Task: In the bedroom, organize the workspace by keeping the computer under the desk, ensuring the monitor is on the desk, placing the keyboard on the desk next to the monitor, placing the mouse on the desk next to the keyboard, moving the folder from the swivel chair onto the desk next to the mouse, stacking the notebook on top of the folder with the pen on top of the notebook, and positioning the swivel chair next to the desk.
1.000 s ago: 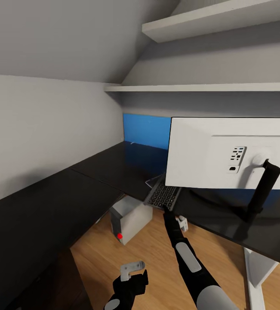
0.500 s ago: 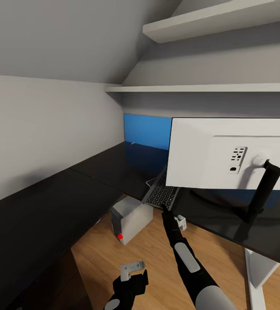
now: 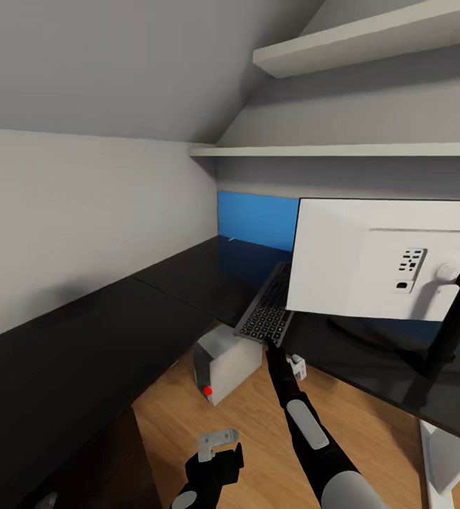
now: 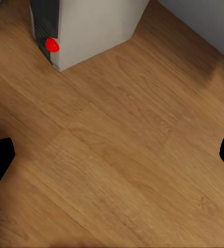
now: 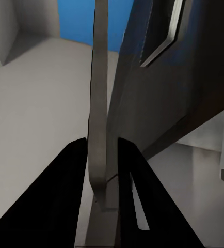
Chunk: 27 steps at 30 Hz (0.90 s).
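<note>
Keyboard [image 3: 268, 309] pinched at near edge by right gripper [image 3: 267, 344].
Far end in the air above desk [image 3: 187, 283]; left gripper [image 4: 112, 155] wide, idle.

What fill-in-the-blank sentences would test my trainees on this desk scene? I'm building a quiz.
1. The right end effector grips the edge of the ____.
2. The computer stands on the floor under the ____.
3. The monitor shows its ____ back.
4. The left end effector hangs open above the wooden ____.

Answers: keyboard; desk; white; floor
</note>
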Motion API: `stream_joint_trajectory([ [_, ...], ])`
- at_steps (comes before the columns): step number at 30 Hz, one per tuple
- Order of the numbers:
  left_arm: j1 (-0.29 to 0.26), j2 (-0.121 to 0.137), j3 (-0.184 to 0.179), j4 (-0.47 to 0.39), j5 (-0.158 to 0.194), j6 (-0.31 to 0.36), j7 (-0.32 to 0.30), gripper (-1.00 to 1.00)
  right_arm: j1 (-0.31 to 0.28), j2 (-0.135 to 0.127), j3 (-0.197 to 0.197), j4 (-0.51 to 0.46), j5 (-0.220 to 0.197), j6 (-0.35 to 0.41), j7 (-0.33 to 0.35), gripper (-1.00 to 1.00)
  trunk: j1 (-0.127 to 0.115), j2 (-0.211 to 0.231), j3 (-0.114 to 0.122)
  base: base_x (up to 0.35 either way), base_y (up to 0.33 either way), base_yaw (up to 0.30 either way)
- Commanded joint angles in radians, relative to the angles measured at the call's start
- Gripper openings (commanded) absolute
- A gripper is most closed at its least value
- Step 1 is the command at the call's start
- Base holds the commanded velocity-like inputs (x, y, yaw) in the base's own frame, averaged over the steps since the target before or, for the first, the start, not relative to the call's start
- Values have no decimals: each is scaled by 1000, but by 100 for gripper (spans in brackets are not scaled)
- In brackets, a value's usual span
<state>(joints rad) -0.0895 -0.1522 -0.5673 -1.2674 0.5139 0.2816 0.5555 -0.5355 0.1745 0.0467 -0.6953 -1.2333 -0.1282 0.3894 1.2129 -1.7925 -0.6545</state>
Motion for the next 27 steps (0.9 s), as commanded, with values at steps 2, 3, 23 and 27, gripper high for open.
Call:
stream_joint_trajectory([
  [2,-1,0,-2,-1,6,2,7,100,0,0,2,1,-10,-4,6,-100,0,0,2,0,0,145],
  [3,-1,0,-2,-1,6,2,8,100,0,0,2,1,-10,-4,6,-100,0,0,3,0,0,145],
  [23,-1,0,-2,0,6,2,9,100,0,0,18,0,-10,19,7,-100,0,0,28,0,0,147],
  [27,-1,0,-2,0,6,3,9,100,0,0,26,-2,-11,114,9,-100,0,0,31,0,0,118],
])
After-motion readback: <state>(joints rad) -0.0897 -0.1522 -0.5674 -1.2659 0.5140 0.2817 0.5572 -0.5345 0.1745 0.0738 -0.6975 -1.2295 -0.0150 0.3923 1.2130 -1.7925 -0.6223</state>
